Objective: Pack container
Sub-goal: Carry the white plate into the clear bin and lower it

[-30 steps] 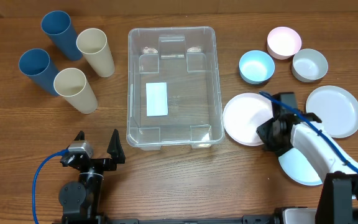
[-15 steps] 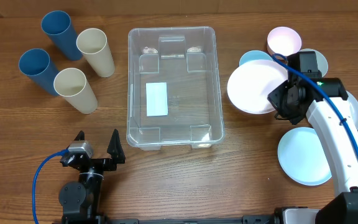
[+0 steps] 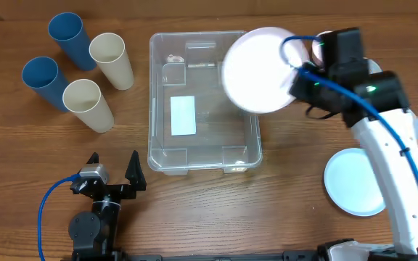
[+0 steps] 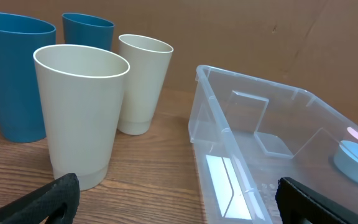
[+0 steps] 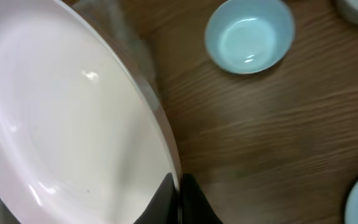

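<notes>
Placement of the white plate is judged to be the step in hand. The plate is pinched at its rim by the right fingers, which are pressed onto it from both faces, and it is held in the air over the far right corner of the container. The container stands in the middle of the table, between the cups on one side and the remaining dishes on the other, among them a pale blue plate and a blue bowl. Nothing but a white label is seen on its base. Part of the plate overhangs the right wall, so it should be carried toward the middle until the whole disc lies inside the rim. Only then should it be lowered, brought level and close to the base before it is let go. If it were dropped from height, it would likely bounce or end up leaning on a wall. The thin clear wall should not be clipped on the way down, since so light a bin could probably be shoved aside. A flat spot toward one end is best chosen, so that room is left for what else must be packed. The left fingers are spread wide, raised above the table at the near edge and close to the container, and need not be involved.
</notes>
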Robot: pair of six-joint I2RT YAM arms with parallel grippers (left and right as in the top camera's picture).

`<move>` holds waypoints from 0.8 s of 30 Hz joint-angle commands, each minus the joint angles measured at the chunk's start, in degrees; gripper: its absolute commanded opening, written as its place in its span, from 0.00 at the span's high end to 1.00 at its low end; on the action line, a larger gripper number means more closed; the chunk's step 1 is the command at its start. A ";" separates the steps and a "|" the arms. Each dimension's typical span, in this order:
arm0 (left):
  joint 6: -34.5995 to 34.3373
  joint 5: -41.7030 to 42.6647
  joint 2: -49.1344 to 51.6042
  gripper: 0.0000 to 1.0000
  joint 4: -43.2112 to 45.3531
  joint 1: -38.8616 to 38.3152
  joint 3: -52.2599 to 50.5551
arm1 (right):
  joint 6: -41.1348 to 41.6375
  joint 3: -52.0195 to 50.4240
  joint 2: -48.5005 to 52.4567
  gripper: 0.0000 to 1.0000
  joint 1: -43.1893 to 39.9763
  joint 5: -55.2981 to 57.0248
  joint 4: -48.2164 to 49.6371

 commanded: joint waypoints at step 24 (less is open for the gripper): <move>-0.74 -0.42 -0.59 0.00 -0.15 0.37 -0.20 | -4.37 -5.64 19.17 0.96 17.62 3.43 2.56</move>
